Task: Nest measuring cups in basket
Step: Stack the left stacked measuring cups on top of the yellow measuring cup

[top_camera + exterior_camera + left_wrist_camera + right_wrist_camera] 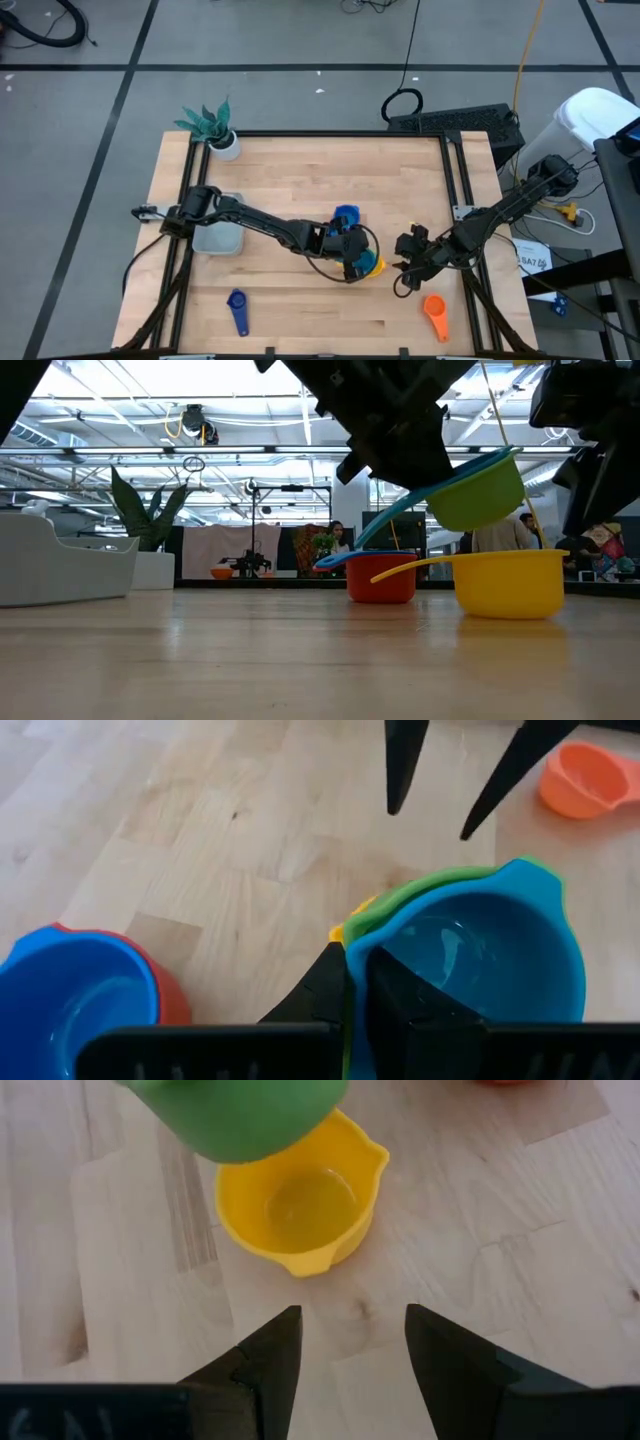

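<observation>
My left gripper (352,256) is shut on a green cup (478,490) with a light blue cup (480,955) nested inside it. It holds them just above the yellow cup (300,1215), which stands on the table. My right gripper (350,1325) is open, right of the yellow cup and pointing at it. A blue cup sits inside the red cup (382,580), which stands on the table just beyond. The dark blue spoon (238,310) and the orange spoon (435,315) lie on the table near its near edge. The basket (218,238) stands on the table at the left. My left gripper pinches the two nested cups by their rim (352,942): one finger (400,985) is inside the light blue bowl and the other (325,982) outside the green wall. It comes slanting down from the table's left. The cups are lifted clear and tilted, handles sloping down.
A small white plant pot (226,145) stands at the far left corner. Black rails run along the table's left and right sides (455,170). Bare wood lies between the basket and the cups and along the near edge's middle.
</observation>
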